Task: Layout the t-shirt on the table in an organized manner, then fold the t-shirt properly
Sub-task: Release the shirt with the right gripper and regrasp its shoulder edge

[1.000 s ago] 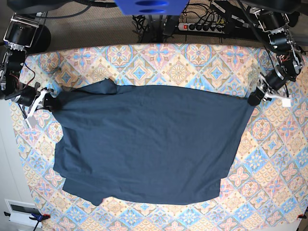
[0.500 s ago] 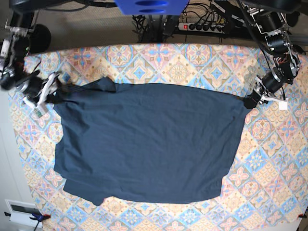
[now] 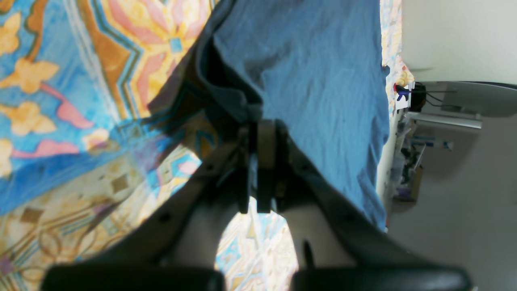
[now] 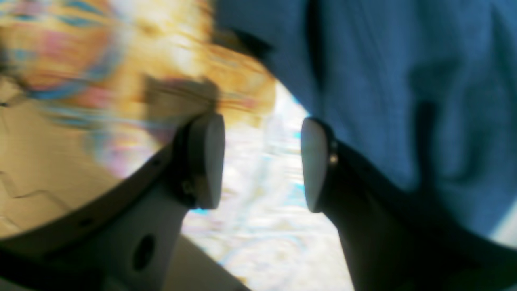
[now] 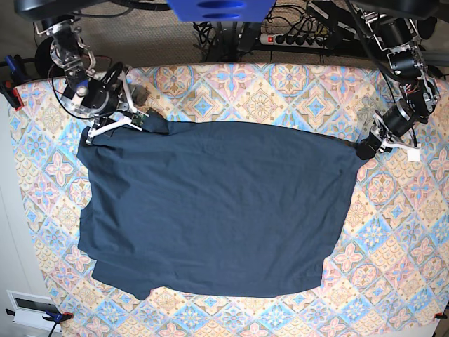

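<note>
The navy t-shirt (image 5: 217, 210) lies spread flat over the middle of the patterned table (image 5: 280, 88). My left gripper (image 5: 366, 149) is shut on the shirt's far right corner. In the left wrist view the gripper (image 3: 258, 125) pinches a fold of the fabric (image 3: 315, 72) well above the cloth. My right gripper (image 5: 121, 121) is at the shirt's far left corner, near the bump of fabric there. In the right wrist view the gripper (image 4: 262, 161) is open and empty, and the shirt (image 4: 404, 81) lies beside its right finger (image 4: 317, 161).
A power strip (image 5: 295, 38) and cables lie behind the table's far edge. Clamps hold the cloth at the left edge (image 5: 10, 88) and the front left corner (image 5: 52, 317). Patterned cloth shows all around the shirt, widest on the right.
My right gripper has let go of the shirt's left corner, opened, and moved toward the back and right. The corner now lies on the table. The left gripper has barely moved.
</note>
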`<state>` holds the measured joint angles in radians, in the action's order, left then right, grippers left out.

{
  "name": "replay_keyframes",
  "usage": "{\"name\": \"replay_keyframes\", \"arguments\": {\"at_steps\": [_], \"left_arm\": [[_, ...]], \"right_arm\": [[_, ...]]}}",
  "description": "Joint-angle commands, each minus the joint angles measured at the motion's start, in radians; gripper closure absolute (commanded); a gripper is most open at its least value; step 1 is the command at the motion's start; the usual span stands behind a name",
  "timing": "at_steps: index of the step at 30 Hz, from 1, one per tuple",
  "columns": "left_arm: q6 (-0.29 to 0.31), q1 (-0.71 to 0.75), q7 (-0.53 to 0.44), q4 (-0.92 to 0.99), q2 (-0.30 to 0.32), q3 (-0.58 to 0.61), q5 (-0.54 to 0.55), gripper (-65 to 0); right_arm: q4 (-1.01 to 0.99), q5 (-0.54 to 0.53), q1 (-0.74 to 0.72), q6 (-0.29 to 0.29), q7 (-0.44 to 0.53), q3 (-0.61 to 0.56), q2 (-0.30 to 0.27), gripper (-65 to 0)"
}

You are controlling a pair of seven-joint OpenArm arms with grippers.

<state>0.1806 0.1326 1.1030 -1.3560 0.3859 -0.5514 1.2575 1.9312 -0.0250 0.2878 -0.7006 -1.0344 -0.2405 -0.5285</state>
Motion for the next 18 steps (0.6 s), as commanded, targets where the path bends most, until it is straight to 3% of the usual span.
{"name": "replay_keyframes", "arguments": {"at_steps": [1,18], "left_arm": [[0.007,-0.009,-0.005,-0.015,0.022,-0.005,0.024,0.0],[0.007,-0.011,-0.005,-0.015,0.022,-0.005,0.024,0.0]], "right_arm": [[0.017,0.0,-0.003,0.002,0.013,0.0,0.005,-28.8],[0.014,0.0,-0.026,0.002,0.013,0.0,0.135,-28.8]]}}
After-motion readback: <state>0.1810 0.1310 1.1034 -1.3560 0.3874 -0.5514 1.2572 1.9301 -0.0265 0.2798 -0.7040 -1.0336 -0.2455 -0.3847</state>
